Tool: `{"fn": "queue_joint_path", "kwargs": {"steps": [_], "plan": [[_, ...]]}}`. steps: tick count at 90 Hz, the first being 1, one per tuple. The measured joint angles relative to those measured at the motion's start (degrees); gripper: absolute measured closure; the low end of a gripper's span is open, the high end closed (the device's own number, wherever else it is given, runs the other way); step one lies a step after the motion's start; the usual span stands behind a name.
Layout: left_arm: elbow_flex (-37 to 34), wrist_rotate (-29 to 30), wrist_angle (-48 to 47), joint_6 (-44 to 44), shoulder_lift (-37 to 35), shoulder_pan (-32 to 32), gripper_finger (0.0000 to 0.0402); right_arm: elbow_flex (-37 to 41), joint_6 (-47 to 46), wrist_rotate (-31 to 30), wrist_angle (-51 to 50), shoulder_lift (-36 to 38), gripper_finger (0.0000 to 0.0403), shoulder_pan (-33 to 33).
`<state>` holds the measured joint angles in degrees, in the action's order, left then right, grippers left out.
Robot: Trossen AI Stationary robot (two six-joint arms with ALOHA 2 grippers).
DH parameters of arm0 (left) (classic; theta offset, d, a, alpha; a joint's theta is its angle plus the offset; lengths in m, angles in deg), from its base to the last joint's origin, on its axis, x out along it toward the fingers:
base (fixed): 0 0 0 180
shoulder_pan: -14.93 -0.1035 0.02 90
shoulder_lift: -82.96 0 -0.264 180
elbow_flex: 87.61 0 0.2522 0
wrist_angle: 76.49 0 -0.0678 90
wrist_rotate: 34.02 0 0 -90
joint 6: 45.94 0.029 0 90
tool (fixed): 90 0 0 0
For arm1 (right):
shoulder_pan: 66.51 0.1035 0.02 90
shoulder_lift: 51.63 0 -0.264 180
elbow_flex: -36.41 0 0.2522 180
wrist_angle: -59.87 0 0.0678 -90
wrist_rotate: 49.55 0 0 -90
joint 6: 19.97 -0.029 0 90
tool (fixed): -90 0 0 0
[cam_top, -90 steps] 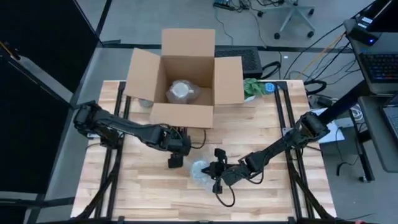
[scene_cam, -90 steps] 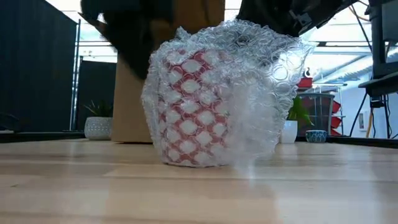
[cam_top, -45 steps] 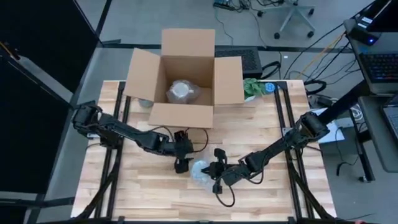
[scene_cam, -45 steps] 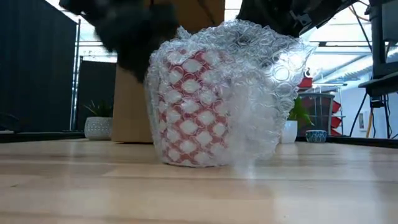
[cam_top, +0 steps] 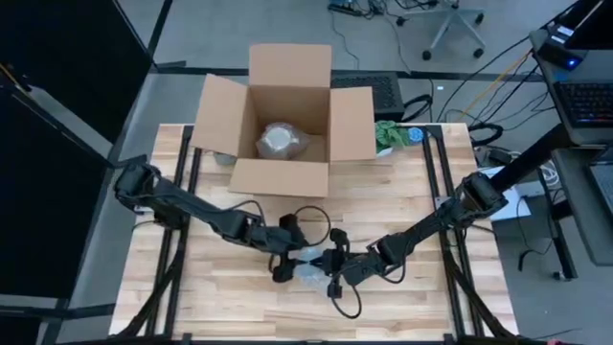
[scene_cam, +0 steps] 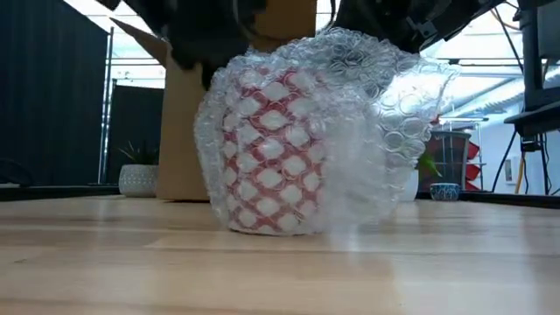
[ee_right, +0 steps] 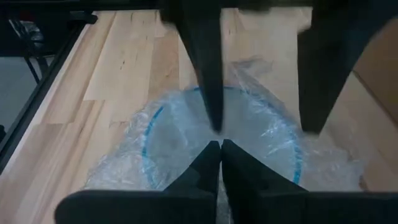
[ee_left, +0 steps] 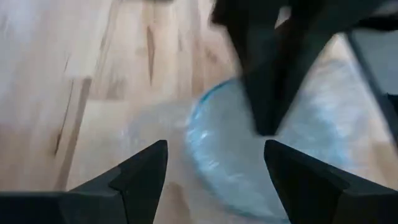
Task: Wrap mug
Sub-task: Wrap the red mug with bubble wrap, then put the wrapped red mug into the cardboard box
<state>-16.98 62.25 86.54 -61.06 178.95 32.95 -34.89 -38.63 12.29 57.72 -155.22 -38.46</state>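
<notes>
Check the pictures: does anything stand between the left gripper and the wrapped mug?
Nothing visible does. The left gripper, fingers open, hangs right at the mug in its bubble wrap; the right gripper pinches the wrap opposite.

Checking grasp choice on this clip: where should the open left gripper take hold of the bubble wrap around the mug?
Probably the loose wrap billowing past the mug, from above. The left gripper hovers open at its left edge; the right gripper pinches the wrap shut opposite.

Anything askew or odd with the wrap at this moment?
Slightly: in the low view the bubble wrap sits loose on the red-patterned mug, ballooning off one side with a flap sticking out. Nothing looks spilled or damaged.
</notes>
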Motion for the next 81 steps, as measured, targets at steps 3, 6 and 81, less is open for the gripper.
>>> {"fn": "queue_joint_path", "kwargs": {"steps": [3, 6, 81], "plan": [[0.01, 0.06, 0.40, -0.59, 0.81, 0.00, 0.0144, 0.00, -0.09, 0.02, 0.09, 0.00, 0.0403, 0.00], [0.08, 0.27, 0.63, -1.16, 1.39, 0.06, 0.0144, 0.00, -0.11, 0.04, 0.23, -0.02, 0.0403, -0.02], [1.18, 0.73, 0.82, -0.93, 3.14, -0.04, 0.0144, -1.70, -19.23, -0.27, -29.51, 13.11, 0.0243, 4.89]]}}
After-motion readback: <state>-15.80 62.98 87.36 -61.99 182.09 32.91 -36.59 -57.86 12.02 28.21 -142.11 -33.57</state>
